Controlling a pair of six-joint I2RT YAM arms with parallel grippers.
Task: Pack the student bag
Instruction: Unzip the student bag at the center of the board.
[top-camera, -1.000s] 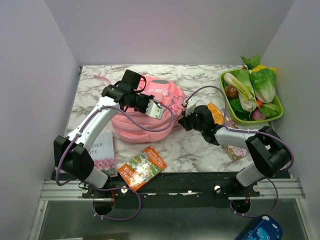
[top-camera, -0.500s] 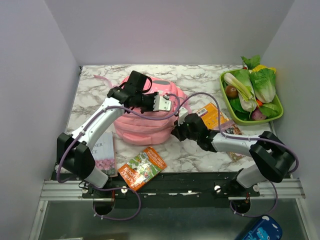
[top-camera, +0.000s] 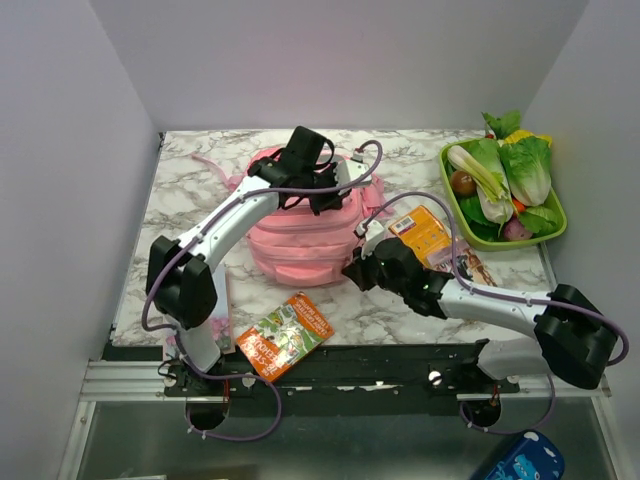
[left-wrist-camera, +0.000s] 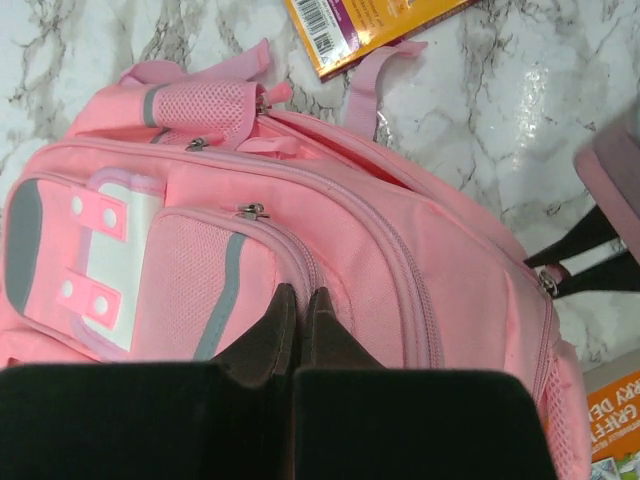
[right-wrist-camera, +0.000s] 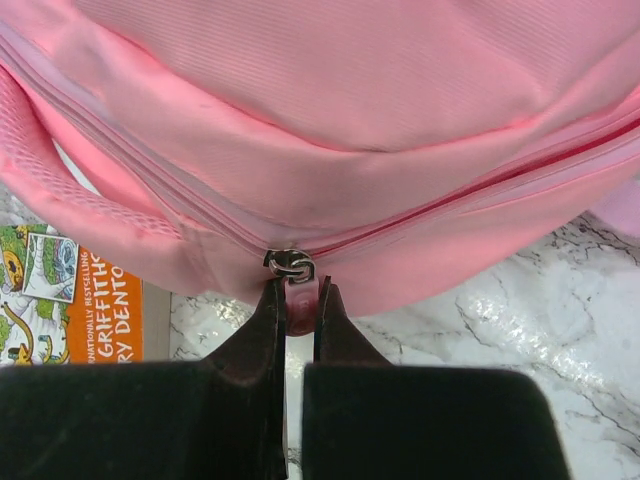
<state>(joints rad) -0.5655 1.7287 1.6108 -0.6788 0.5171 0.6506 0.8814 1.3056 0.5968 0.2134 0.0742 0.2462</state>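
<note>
1. Jaws of right gripper (right-wrist-camera: 298, 292) clamp zip pull (right-wrist-camera: 298, 305) on near-side seam of bag (right-wrist-camera: 330, 100).
2. Jaws of left gripper (left-wrist-camera: 297, 305) are closed together, tips pinching bag fabric at front pocket's zipped edge.
3. Bag lies at centre of table (top-camera: 180, 200); orange book (top-camera: 285, 335) near its front, second book (top-camera: 425, 230) just right.
</note>
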